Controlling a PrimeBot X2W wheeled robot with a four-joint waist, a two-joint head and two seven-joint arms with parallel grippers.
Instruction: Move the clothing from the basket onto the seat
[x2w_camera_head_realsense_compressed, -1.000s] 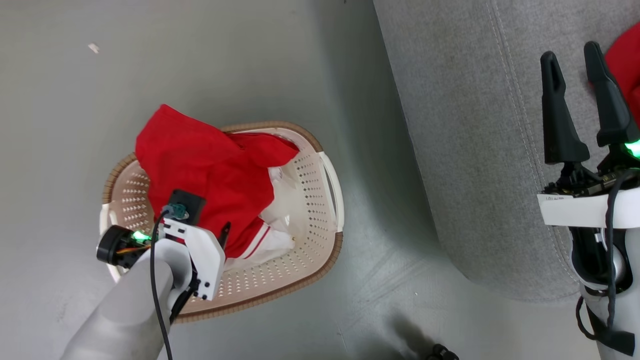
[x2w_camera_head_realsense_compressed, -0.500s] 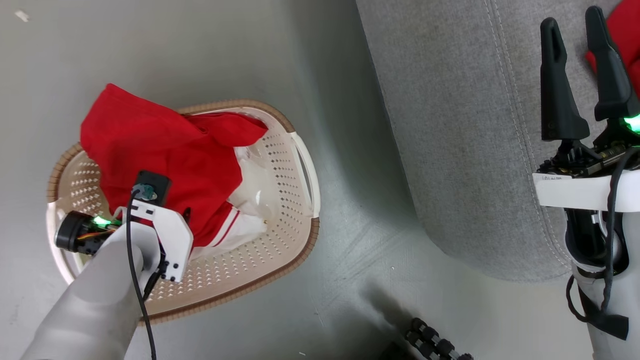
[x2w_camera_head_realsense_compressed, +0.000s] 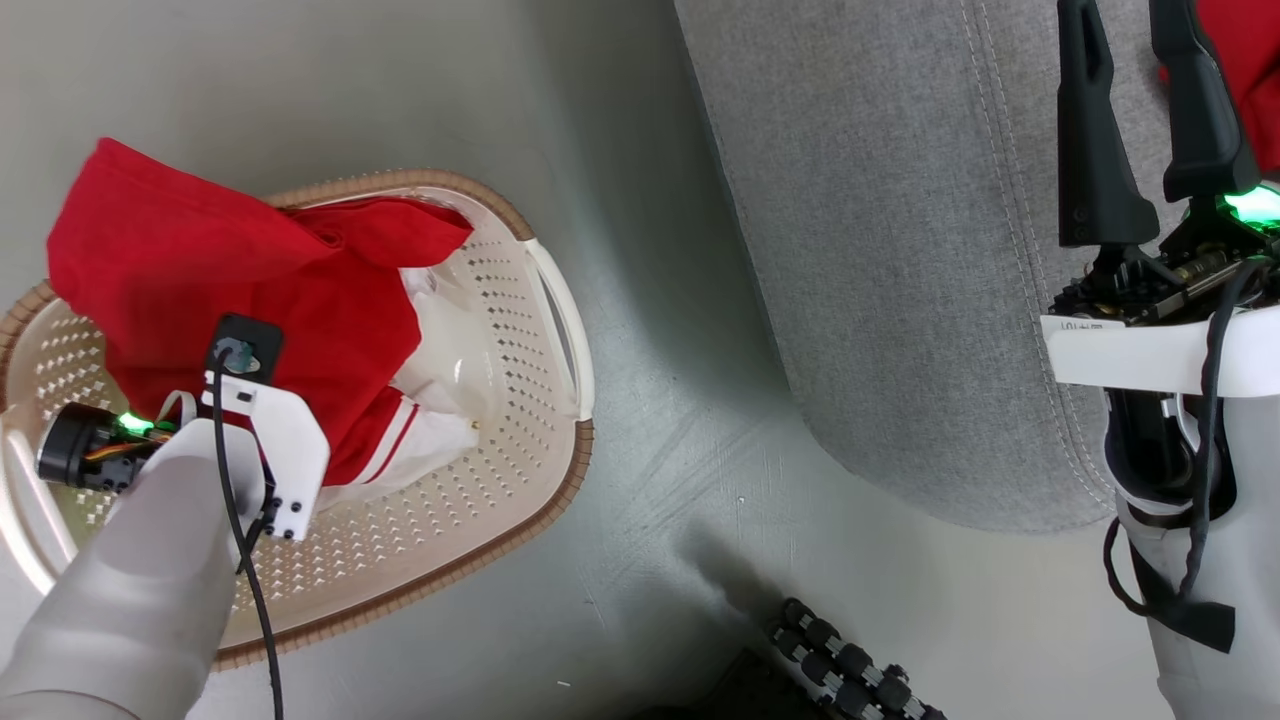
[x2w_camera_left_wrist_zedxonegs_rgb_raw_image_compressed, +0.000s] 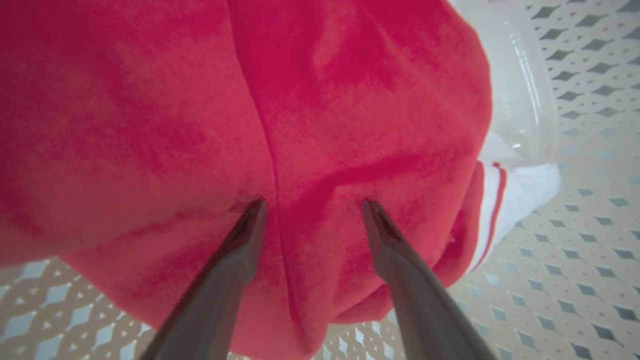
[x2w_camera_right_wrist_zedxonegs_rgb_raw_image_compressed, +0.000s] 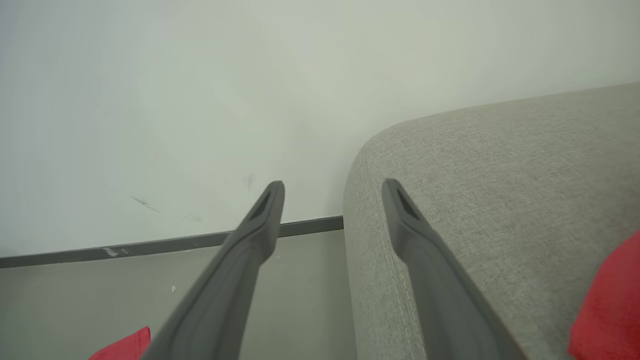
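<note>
Mostly, what has changed over the last second is the view itself: the basket (x2w_camera_head_realsense_compressed: 560, 480) and the seat (x2w_camera_head_realsense_compressed: 900, 250) have slid leftward together in the head view, so the camera has turned and the things have stayed put. For the task that means no real progress yet, as the grab is still to come.

On the left, the left arm reaches steeply down into the basket, its wrist above the heap. The left gripper (x2w_camera_left_wrist_zedxonegs_rgb_raw_image_compressed: 313, 204) is spread wide, both tips pressed into the red clothing (x2w_camera_head_realsense_compressed: 200, 260) with a ridge of cloth between them, not yet pinched. The garment lies bunched across the far left of the basket and spills over its far rim (its white, red-striped hem trails toward the near right). My guess is the fingers only need to close on that ridge.

Further right is bare floor (x2w_camera_head_realsense_compressed: 650, 400), then the seat. Over the seat the right arm is held level and pointing away, and the right gripper (x2w_camera_right_wrist_zedxonegs_rgb_raw_image_compressed: 333, 186) is parted and empty, aimed past the sofa's edge at the wall (x2w_camera_right_wrist_zedxonegs_rgb_raw_image_compressed: 200, 75). It sits a little higher in the head view than before. Another red piece (x2w_camera_right_wrist_zedxonegs_rgb_raw_image_compressed: 607, 300) already lies on the seat at the far right.
</note>
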